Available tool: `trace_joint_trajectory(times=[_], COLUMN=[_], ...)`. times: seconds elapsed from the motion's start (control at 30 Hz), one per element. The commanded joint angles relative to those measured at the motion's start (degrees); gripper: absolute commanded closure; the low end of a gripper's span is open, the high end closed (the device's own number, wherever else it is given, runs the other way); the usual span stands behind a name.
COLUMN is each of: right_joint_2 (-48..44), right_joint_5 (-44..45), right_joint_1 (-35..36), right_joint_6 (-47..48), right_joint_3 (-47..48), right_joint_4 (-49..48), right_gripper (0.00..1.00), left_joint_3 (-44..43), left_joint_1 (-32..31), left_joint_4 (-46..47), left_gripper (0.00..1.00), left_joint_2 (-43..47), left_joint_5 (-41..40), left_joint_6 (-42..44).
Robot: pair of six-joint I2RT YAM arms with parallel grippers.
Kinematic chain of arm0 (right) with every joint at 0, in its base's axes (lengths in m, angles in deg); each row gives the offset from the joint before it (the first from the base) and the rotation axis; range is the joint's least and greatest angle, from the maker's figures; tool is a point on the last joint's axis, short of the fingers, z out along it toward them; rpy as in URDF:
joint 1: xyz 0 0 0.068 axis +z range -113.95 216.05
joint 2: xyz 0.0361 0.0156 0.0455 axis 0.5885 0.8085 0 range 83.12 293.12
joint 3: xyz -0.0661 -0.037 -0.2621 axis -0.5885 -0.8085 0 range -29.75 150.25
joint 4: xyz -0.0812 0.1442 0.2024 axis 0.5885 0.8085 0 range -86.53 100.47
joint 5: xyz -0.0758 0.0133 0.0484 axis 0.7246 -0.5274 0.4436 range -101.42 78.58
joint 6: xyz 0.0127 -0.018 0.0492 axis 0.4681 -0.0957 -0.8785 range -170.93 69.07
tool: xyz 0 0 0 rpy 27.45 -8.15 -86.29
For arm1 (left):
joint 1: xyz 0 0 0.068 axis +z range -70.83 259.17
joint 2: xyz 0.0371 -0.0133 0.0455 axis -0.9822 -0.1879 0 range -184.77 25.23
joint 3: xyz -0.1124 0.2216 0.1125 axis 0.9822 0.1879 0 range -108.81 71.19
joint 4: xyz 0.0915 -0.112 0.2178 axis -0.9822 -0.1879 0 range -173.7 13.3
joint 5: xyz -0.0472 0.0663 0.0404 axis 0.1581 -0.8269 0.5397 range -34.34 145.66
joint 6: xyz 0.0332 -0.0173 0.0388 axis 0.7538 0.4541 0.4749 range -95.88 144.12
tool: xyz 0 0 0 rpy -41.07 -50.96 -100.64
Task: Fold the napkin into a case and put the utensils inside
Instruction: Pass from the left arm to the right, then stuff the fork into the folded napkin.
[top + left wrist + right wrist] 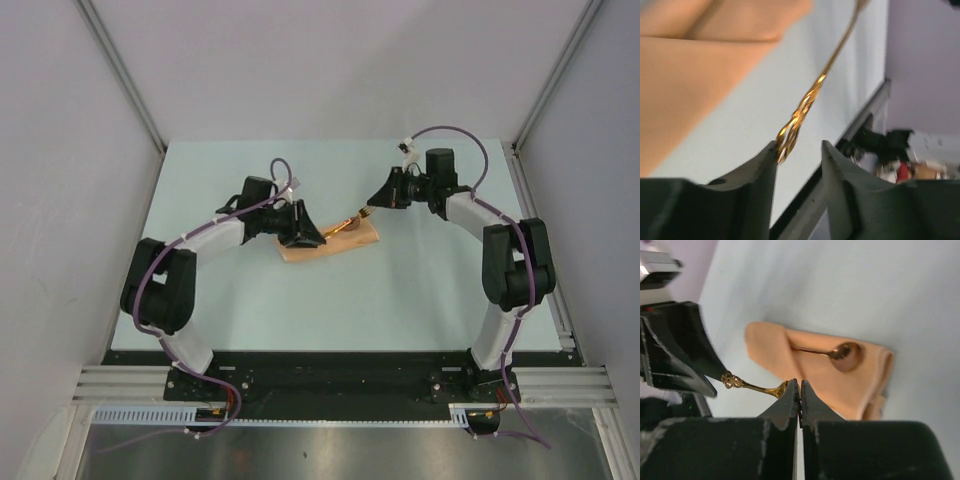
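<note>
In the right wrist view the right gripper (799, 386) is pressed together on a thin gold utensil (757, 387). Tines show at the grip in the view from above, so it is a fork. The ornate handle end reaches the left gripper (799, 147), whose jaws stand apart. That end lies between them, against one finger and clear of the other, though blur softens the detail. Beyond, the folded napkin (815, 375) lies on the pale surface (865, 290), well below both grippers. A spoon (842, 354) rests on it with its bowl exposed and its handle running under a fold. From above, the left gripper covers the napkin's left end, and the held utensil shows as a small streak.
</note>
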Motion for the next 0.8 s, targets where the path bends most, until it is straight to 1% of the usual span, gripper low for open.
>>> trace_joint_trajectory(times=[0.0,0.1,0.2,0.43,0.5,0.77], right_joint_2=[-5.3,-5.2,-5.0,-4.0,-3.9,-2.9], right_joint_5=[20.3,20.4,21.8,23.0,22.9,22.6], right_joint_1=[-2.4,-3.9,-4.3,-4.7,-4.4,-2.4], right_joint_6=[-0.8,0.6,2.6,2.7,2.5,0.7], right_joint_3=[-4.2,-3.7,-3.0,-3.0,-3.0,-2.9], right_joint_4=[-3.8,-2.2,-0.2,0.2,2.1,2.6], right_gripper=[1.0,1.0,1.0,1.0,1.0,1.0], left_joint_3=[1.5,2.2,3.4,6.9,7.3,10.7], left_joint_1=[4.3,5.4,5.6,5.6,5.6,5.5], left_joint_4=[-1.8,-4.3,-4.8,-3.7,-3.9,-0.7], left_gripper=[0.73,0.92,0.99,1.0,1.0,1.0], left_joint_2=[5.2,4.8,5.0,5.7,5.6,5.3], left_joint_5=[-15.6,-20.4,-24.0,-26.6,-27.0,-25.5], left_joint_6=[-0.4,1.2,2.5,2.6,2.9,1.1])
